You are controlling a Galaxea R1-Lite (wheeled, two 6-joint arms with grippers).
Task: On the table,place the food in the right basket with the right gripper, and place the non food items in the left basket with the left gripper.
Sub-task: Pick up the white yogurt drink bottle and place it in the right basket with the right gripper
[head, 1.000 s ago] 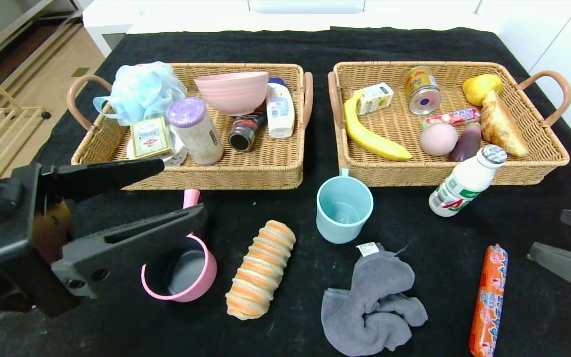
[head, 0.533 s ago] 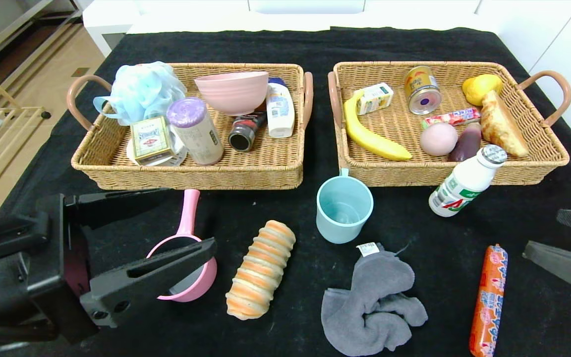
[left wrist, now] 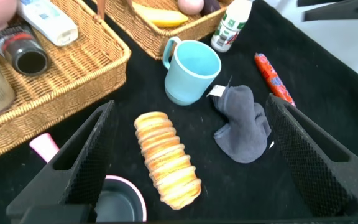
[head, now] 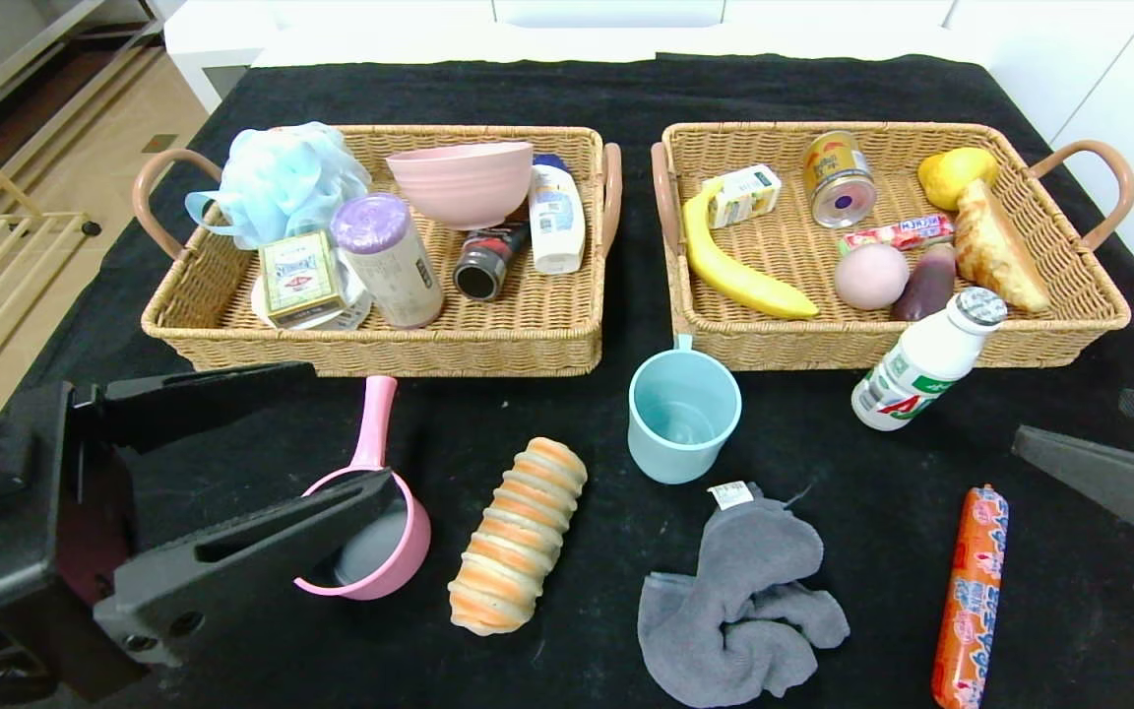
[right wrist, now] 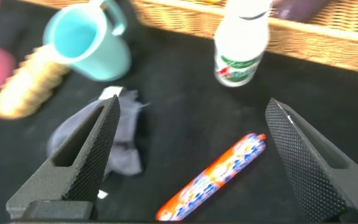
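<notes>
On the near half of the table [head: 567, 89], six things not yet sorted: pink scoop [head: 370, 532], bread roll [head: 520, 535], blue mug [head: 682, 414], grey cloth [head: 739, 601], sausage [head: 971, 596], milk bottle [head: 926, 361] leaning against the right basket [head: 1079, 325]. Both baskets already hold plenty.

My left gripper [head: 232, 473] hangs over the pink scoop with fingers spread wide, nothing in them; one finger runs across the bowl of the scoop in the head view, the other sits toward the left basket [head: 380, 350]. Left wrist view puts the roll squarely between the fingers and the scoop at one edge, so I'm not centred on the scoop.

My right gripper [right wrist: 191, 162] is well above the table at the right edge, also spread and empty, with the sausage lying between the fingers in its wrist view (bottle further off).

Step in hand, as I read it: approach for the next picks, scoop left, milk bottle right. Next move: left gripper stays hovering, open. Right one: line up across the milk bottle, drop, close.
</notes>
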